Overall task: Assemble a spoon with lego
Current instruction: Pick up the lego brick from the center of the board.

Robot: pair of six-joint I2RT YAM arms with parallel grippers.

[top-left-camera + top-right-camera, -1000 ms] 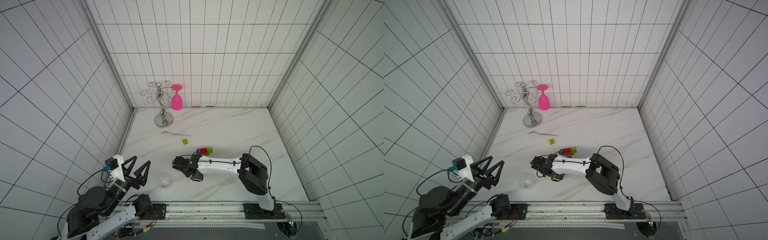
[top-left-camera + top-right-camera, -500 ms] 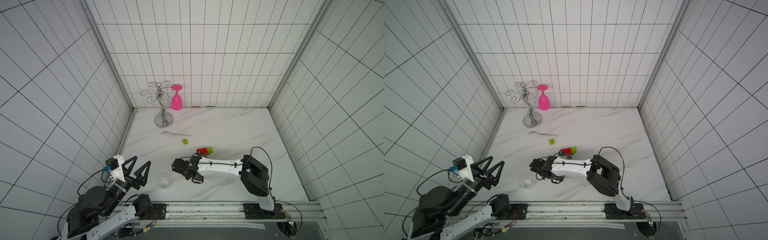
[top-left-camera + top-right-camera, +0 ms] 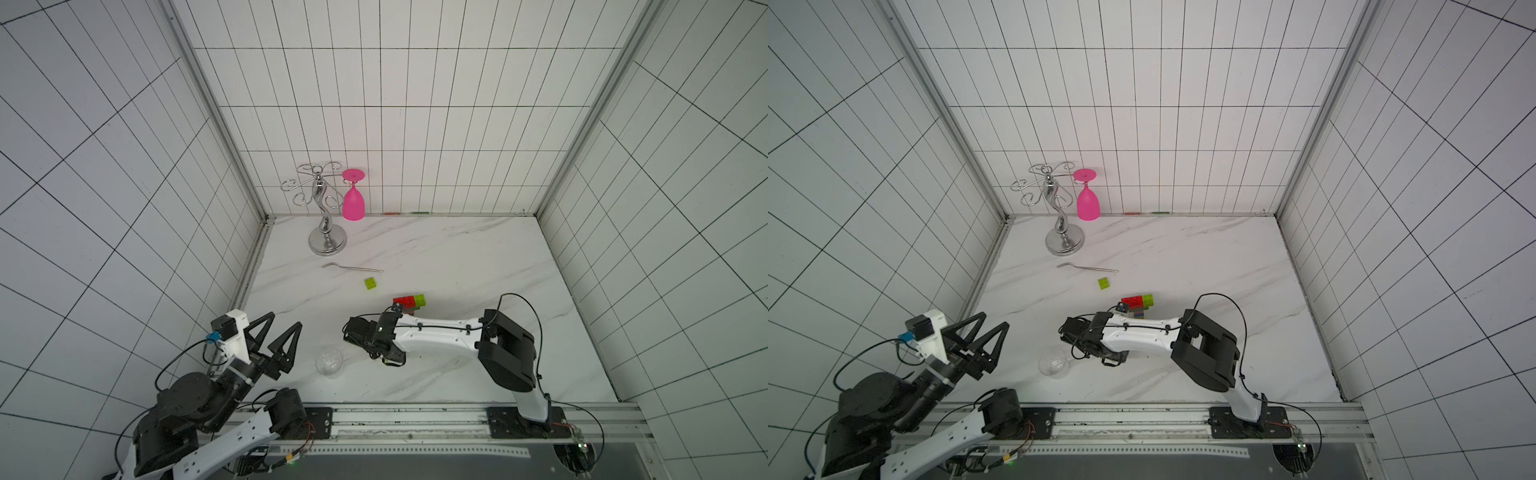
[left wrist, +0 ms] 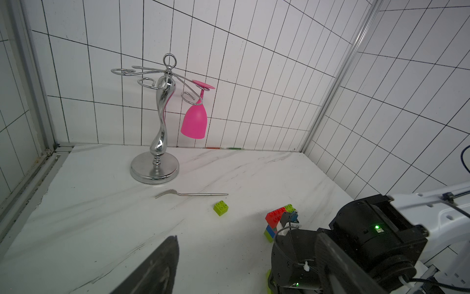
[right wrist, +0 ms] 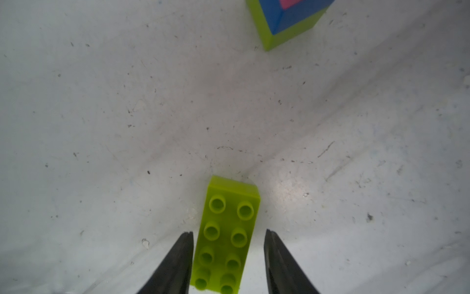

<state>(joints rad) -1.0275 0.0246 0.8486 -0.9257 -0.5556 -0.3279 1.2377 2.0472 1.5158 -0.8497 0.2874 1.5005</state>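
Observation:
The part-built spoon [image 3: 409, 301] [image 3: 1137, 302] [image 4: 277, 219] lies mid-table with red and lime bricks on top; its blue, pink and lime end [image 5: 290, 20] shows in the right wrist view. My right gripper [image 5: 229, 231] [image 3: 384, 355] [image 3: 1106, 357] is open and low over a long lime lego brick [image 5: 226, 236] lying flat, studs up. One finger touches the brick's side and the other stands apart from it. A small lime brick [image 3: 370, 283] [image 3: 1104, 283] [image 4: 220, 207] lies loose farther back. My left gripper [image 3: 284, 319] [image 3: 994, 319] [image 4: 248, 235] is open, empty and raised at the near left.
A silver glass rack [image 3: 327, 237] with a pink glass [image 3: 353, 203] hanging on it stands at the back left. A thin metal fork [image 3: 351, 268] lies in front of it. A clear glass [image 3: 329, 361] lies on its side between the two grippers.
My right gripper has shifted slightly to the left over the long lime brick. The left arm has not moved.

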